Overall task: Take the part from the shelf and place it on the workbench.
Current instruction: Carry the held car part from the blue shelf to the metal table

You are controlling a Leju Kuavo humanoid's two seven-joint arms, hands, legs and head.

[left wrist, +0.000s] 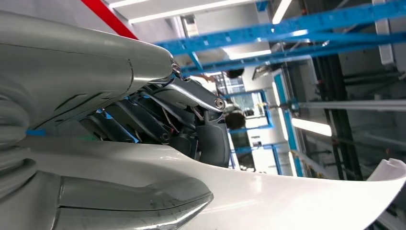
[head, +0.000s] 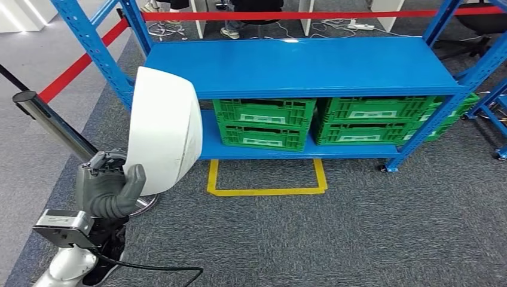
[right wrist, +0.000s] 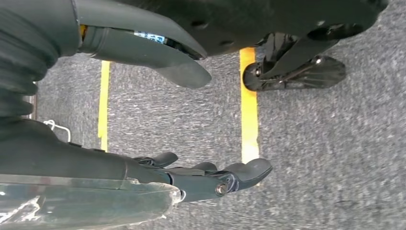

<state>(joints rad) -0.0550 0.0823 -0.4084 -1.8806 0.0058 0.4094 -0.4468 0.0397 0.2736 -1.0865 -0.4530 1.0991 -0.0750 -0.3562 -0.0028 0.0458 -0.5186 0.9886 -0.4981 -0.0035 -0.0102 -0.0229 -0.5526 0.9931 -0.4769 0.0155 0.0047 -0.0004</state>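
Closest in the head view, the left hand (head: 110, 191) grips the lower edge of a white curved part (head: 162, 128), thumb wrapped over the front of it, holding it upright off the floor and in front of the left end of the blue shelf (head: 299, 66). From the left wrist view the dark fingers (left wrist: 210, 139) press against the part's (left wrist: 287, 196) white surface while the thumb lies along its other side; the far rim of the part is cut off. Green crates (head: 263, 122) sit on the shelf's lower level. At the right wrist, the right hand (right wrist: 191, 124) hangs over grey carpet (right wrist: 335, 143) with yellow tape lines (right wrist: 249, 105), fingers apart from the thumb and holding nothing.
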